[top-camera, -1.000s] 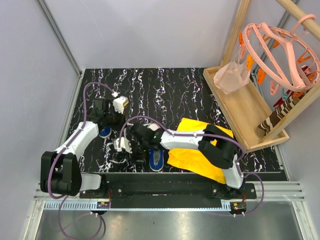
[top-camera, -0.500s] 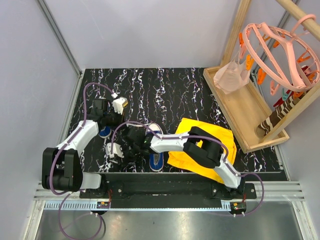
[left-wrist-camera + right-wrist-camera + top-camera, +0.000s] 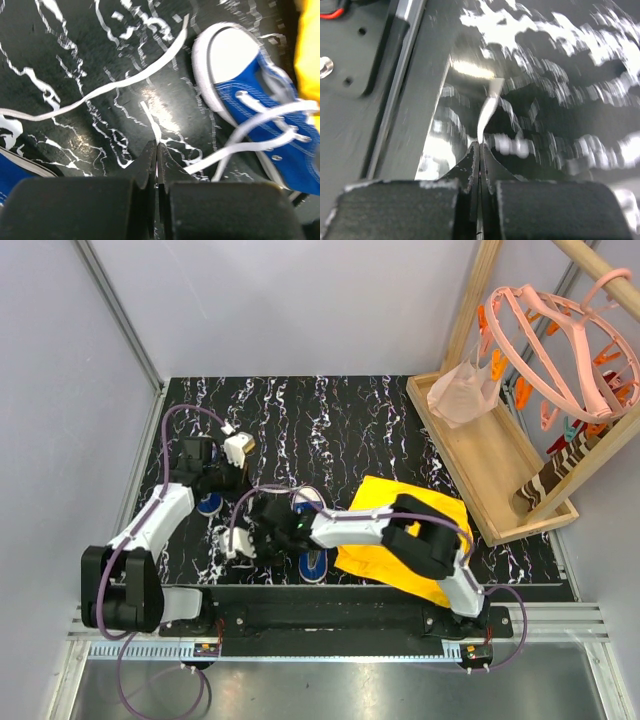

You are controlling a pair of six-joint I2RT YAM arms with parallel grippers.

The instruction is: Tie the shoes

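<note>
Far left on the black, white-veined marble tabletop (image 3: 350,420): a small blue canvas sneaker (image 3: 208,504) with a white rubber sole. Just beside it, the left fingers (image 3: 151,156), clenched on a short white lace tip (image 3: 150,116) and held low over the tabletop. Further toward the near edge, the right fingers (image 3: 473,159), likewise pressed together, pinching a flat white lace strand (image 3: 488,106) curving away from the tips. Next, the second blue sneaker (image 3: 260,105), white toe cap toward the rear, laces loose across its top, just beside a crumpled yellow cloth (image 3: 400,540). Far right, a shallow wooden tray (image 3: 480,440) along the tabletop's edge.
</note>
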